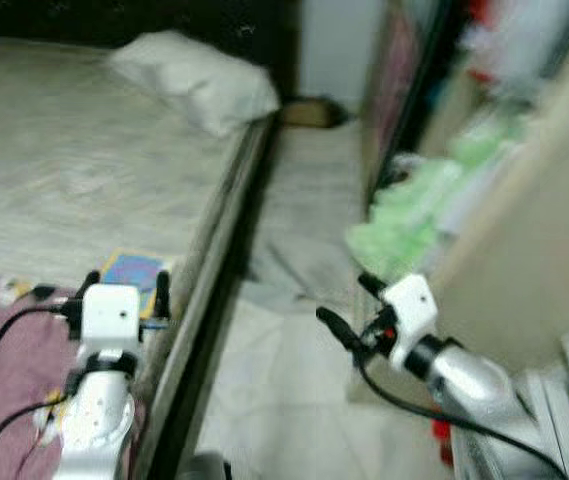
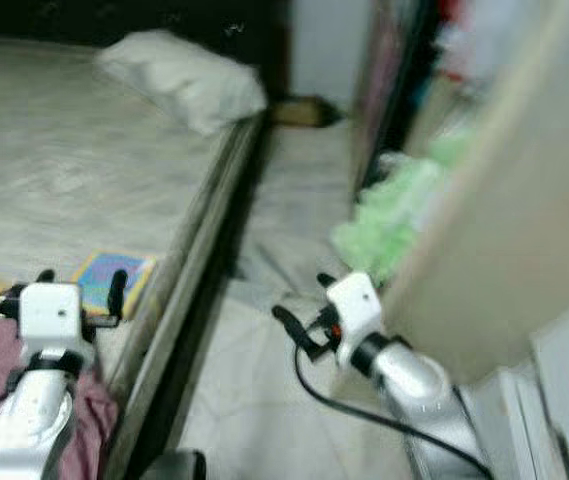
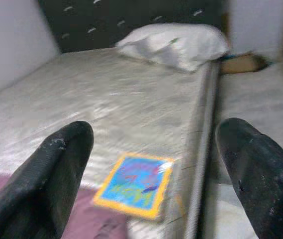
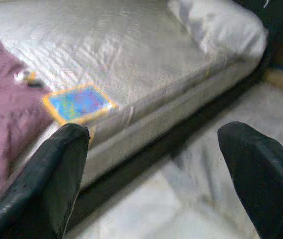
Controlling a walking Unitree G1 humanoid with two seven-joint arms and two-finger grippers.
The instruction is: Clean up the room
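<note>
Left wrist view: left gripper has its fingers spread wide with nothing between them; the blue picture book with a yellow border lies flat on the mattress just ahead of the jaws, near the bed edge, beside a maroon cloth. Pillow sits far beyond. Right gripper hovers over the floor beside the bed, fingers likewise spread and empty, book ahead of it.

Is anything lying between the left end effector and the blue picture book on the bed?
Nothing visible. The left end effector is open with the book straight ahead on the mattress, beside the purple cloth.
</note>
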